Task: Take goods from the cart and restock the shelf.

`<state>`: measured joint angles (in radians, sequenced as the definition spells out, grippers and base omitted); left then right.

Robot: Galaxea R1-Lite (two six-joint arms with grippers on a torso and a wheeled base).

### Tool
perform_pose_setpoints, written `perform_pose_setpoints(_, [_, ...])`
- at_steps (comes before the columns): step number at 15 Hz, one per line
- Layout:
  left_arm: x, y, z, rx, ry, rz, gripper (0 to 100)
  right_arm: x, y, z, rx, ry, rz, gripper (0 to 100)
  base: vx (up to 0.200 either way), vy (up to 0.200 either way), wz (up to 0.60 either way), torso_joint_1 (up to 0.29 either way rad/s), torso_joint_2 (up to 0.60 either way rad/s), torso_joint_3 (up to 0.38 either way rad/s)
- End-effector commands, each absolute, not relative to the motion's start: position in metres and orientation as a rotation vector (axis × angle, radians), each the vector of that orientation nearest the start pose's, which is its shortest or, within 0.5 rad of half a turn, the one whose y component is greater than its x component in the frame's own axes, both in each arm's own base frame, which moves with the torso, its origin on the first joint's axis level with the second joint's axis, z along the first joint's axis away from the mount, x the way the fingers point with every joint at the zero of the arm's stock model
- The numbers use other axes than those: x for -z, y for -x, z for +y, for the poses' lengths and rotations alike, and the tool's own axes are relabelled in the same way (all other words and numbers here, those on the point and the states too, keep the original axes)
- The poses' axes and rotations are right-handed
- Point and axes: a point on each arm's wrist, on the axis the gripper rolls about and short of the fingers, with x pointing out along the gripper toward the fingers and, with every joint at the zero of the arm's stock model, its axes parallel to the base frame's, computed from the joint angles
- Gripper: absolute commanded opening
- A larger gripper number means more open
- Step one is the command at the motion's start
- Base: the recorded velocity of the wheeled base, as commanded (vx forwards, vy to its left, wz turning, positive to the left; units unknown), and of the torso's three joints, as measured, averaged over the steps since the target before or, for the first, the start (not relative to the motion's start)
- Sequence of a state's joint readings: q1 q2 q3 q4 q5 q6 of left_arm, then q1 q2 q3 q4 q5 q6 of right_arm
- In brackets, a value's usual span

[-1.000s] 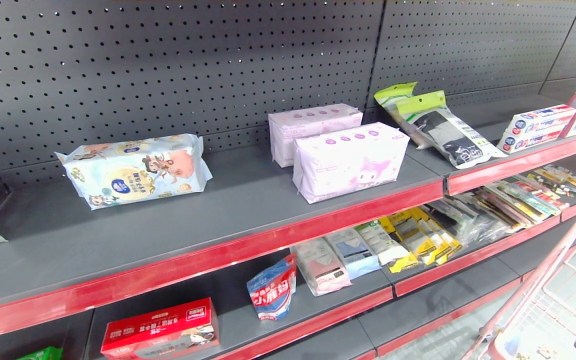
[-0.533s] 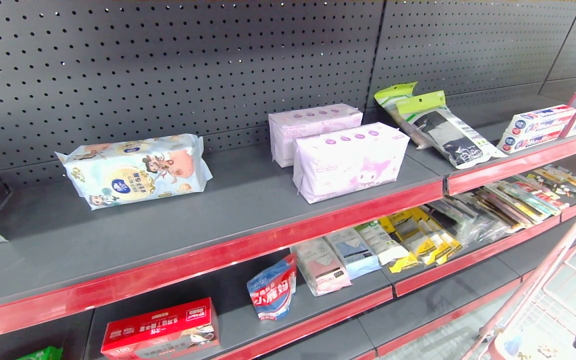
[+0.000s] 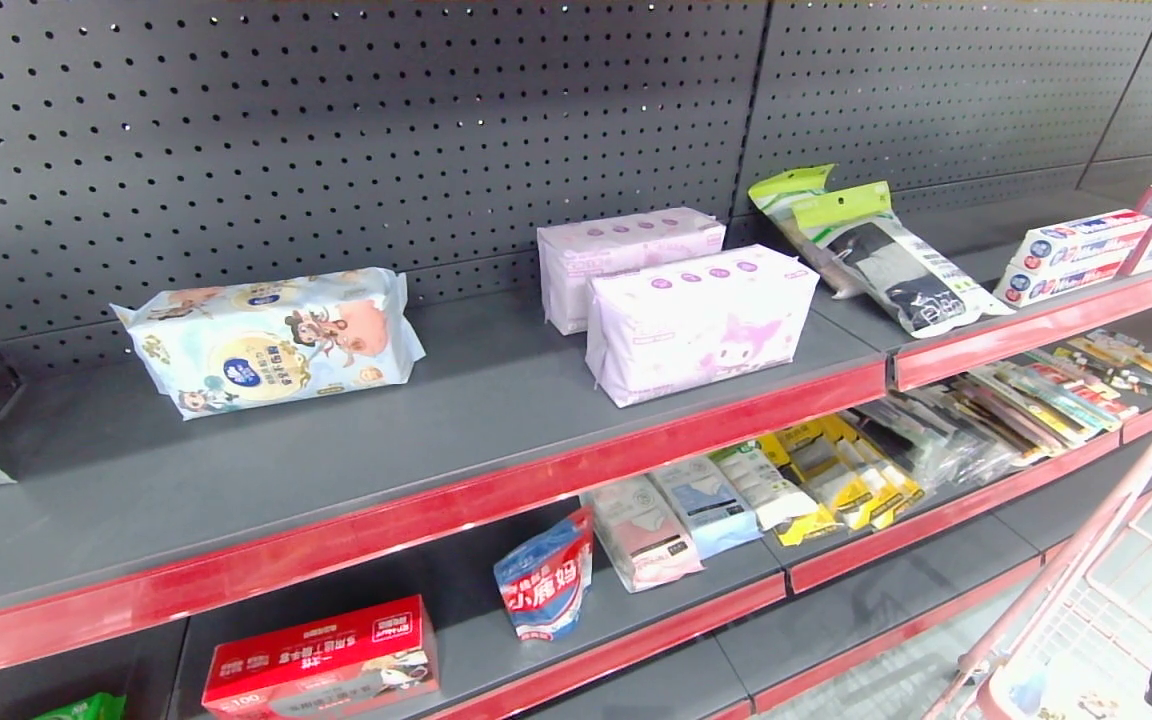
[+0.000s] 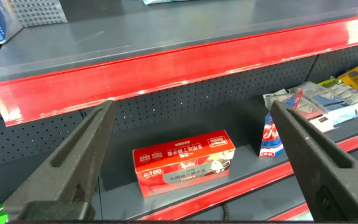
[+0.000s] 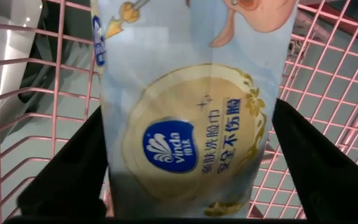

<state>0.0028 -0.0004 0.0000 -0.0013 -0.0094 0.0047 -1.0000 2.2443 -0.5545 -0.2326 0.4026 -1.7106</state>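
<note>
**Tissue pack (image 5: 191, 93) between the right gripper's open jaws, low over the cart (image 5: 17, 74).**
Its jaws straddle the pack's short width, the long axis running out beyond them. The left gripper (image 4: 191, 124) hangs with jaws wide and empty. Beyond, up-left, a matching pack (image 3: 271, 340) lies on the shelf (image 3: 496, 400).

A dark grey pegboard (image 3: 336, 130) backs the shelf (image 3: 236, 470) and is split into panels by upright seams (image 3: 758, 110). The shelf's grey boards step down one below another, each with a glossy red strip (image 3: 456, 500) along its front edge, where light glints. Low on the right, beneath the lowest board, lies a patch of pale grey floor (image 3: 876, 685).
</note>
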Motion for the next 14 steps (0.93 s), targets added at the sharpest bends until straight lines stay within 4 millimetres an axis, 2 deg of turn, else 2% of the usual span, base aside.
perform_pose_setpoints(1, [-0.076, 0.023, 0.000, 0.006, -0.005, -0.002, 100, 0.049, -0.144, -0.207, -0.519, 0.545, 1.076, 0, 0.000, 0.000, 0.00, 0.000, 0.00, 0.000])
perform_pose_setpoints(7, [-0.076, 0.023, 0.000, 0.006, -0.005, -0.002, 100, 0.046, -0.141, -0.203, -0.502, 0.493, 1.075, 0, 0.000, 0.000, 0.00, 0.000, 0.00, 0.000])
perform_pose_setpoints(11, [-0.076, 0.023, 0.000, 0.006, -0.005, -0.002, 100, 0.007, -0.135, -0.193, -0.308, 0.370, 1.042, 0, 0.000, 0.000, 0.00, 0.000, 0.00, 0.000])
perform_pose_setpoints(14, [-0.076, 0.023, 0.000, 0.006, -0.005, -0.002, 100, -0.014, -0.128, -0.182, -0.229, 0.372, 1.047, 0, 0.000, 0.000, 0.00, 0.000, 0.00, 0.000])
